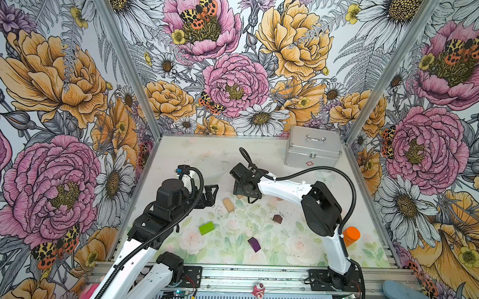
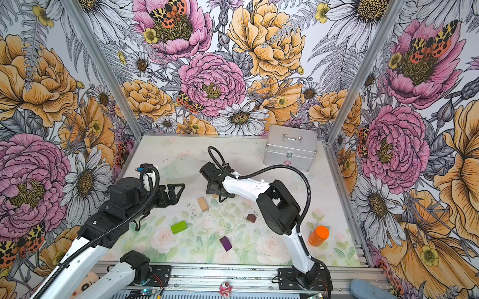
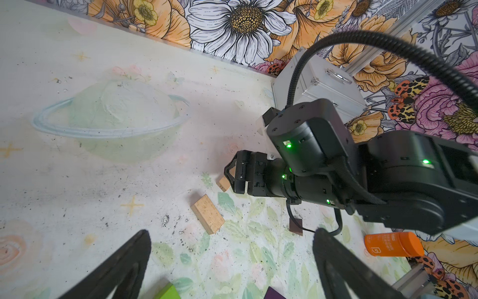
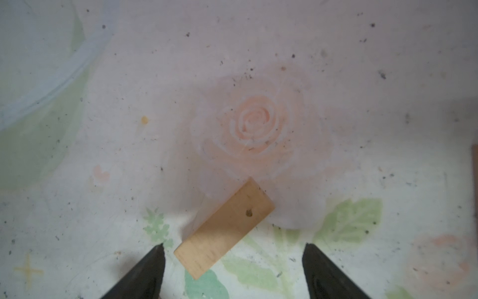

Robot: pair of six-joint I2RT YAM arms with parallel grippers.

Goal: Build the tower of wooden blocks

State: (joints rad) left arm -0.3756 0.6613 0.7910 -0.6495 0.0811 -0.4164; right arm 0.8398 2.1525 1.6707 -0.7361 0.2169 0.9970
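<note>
Left pincer [image 3: 232, 233] gapes empty; right pincer [image 4: 234, 247] spread astride tan block [image 4: 225, 229], not touching; orange bottle [image 3: 393, 244] label unreadable.

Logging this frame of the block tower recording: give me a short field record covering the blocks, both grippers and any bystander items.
Tower: none standing yet
Loose blocks: free tan block, lime-green block, purple block, dark-brown block, all apart on the table
Right gripper: open, straddling a second tan block lying flat, no contact seen
Left gripper: open, empty
Bystanders: orange bottle, silver case
</note>
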